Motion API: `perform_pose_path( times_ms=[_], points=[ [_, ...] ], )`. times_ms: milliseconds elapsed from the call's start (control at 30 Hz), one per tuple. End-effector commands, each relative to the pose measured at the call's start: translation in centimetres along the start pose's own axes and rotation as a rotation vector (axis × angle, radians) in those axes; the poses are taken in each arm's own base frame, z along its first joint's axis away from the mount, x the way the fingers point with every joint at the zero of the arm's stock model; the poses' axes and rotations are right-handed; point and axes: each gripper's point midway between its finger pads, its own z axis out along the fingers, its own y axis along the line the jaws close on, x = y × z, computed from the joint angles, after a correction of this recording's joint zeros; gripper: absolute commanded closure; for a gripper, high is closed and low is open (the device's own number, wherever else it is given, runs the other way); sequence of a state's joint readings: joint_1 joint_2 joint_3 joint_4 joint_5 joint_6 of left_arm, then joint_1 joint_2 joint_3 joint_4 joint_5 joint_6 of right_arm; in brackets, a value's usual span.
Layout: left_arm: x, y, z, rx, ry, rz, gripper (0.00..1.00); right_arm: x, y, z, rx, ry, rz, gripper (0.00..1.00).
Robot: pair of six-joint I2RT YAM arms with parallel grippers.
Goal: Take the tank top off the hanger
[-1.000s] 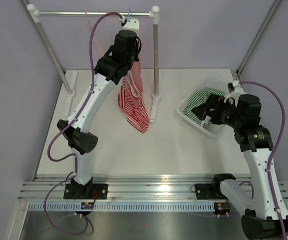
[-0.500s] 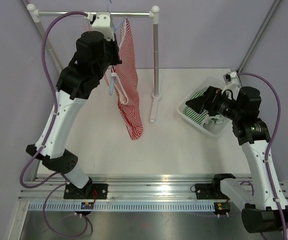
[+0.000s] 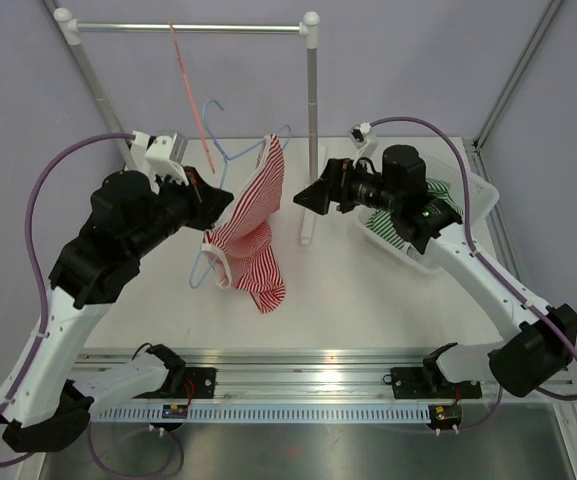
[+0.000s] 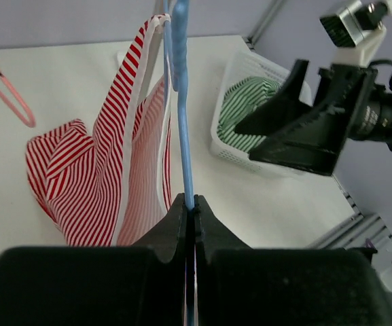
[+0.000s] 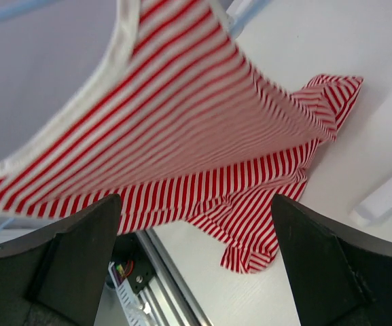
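The left gripper has pulled the hanger and tank top off the rail down to mid-frame, while the right gripper swung left from the basket.

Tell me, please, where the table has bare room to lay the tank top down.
The widest bare patch of table lies between the tank top, the rack foot, the basket and the near rail. Left of centre is crowded: blue hanger and left arm.

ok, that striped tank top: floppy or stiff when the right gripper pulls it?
Probably floppy: the tank top sags off the blue hanger and bunches on the table. Likely light, since that thin wire carries it. Its strap could snag on the hanger.
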State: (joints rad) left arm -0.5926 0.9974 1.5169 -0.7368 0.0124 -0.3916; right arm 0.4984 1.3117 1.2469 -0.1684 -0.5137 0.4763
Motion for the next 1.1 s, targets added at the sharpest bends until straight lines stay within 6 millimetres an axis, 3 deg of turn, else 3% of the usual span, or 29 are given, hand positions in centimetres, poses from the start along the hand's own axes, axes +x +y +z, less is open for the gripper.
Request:
perform_pose_path(
  times_ms=[0, 167, 267, 367, 433, 533, 567, 667, 767, 933, 1067],
  points=[
    [0.0, -3.2, -1.3, 0.182, -0.037, -0.054, 1.00, -5.3, 2.1, 1.7, 0.009, -0.186, -0.138, 0.01],
    [2.6, -3.3, -2.8, 0.239, -0.012, -0.065, 1.00, -5.7, 2.1, 4.0, 0.012, -0.172, -0.160, 0.05],
    [3.0, -3.7, -3.7, 0.273, -0.014, -0.069, 1.00, -5.0, 2.1, 5.3, 0.000, -0.138, -0.160, 0.14],
    [4.0, -3.6, -3.8, 0.278, 0.013, -0.063, 1.00, -4.5, 2.4, 6.1, -0.025, -0.110, -0.163, 0.33],
    [4.4, -3.2, -3.7, 0.264, 0.019, -0.058, 1.00, -4.1, 2.3, 6.4, -0.030, -0.094, -0.161, 0.54],
    [4.6, -2.7, -3.8, 0.242, 0.017, -0.048, 1.00, -4.0, 2.3, 6.6, -0.029, -0.090, -0.166, 0.74],
    [4.6, -2.6, -3.9, 0.237, 0.016, -0.042, 1.00, -3.7, 2.0, 6.6, -0.018, -0.082, -0.164, 0.99],
    [4.8, -0.9, -4.1, 0.146, 0.021, -0.012, 1.00, -3.7, 0.7, 6.1, 0.056, -0.095, -0.170, 1.00],
    [5.4, 0.8, -4.7, 0.069, 0.040, 0.034, 1.00, -4.6, -1.9, 4.9, 0.220, -0.141, -0.187, 1.00],
    [6.6, -0.5, -6.4, 0.169, 0.067, 0.083, 1.00, -7.0, -7.9, 2.7, 0.491, -0.197, -0.158, 1.00],
    [6.3, -1.8, -7.7, 0.246, 0.035, 0.082, 1.00, -7.3, -10.4, 2.9, 0.497, -0.151, -0.096, 1.00]
  ],
)
